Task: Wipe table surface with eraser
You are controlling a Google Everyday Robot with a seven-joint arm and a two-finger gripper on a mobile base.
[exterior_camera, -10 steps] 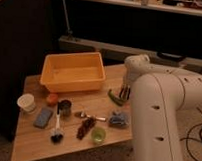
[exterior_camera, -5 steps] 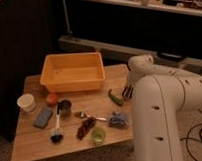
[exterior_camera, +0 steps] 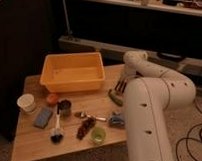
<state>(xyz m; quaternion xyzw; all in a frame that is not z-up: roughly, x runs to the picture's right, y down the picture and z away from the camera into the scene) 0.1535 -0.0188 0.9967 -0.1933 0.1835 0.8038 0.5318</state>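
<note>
While gripper (exterior_camera: 120,85), fingers together, hangs over tabletop (exterior_camera: 37,143) edge near green item (exterior_camera: 115,97), blue-grey block (exterior_camera: 43,117), likely eraser, lies well apart across tabletop beside white cup (exterior_camera: 26,102), long axis roughly toward camera.

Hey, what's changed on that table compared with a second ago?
The gripper, shut, has drawn back a little over the right part of the table surface toward its far edge, so the green object beside it shows more fully. Nothing visibly taken hold of or let go. The orange bin, white cup and blue block stayed put.
</note>
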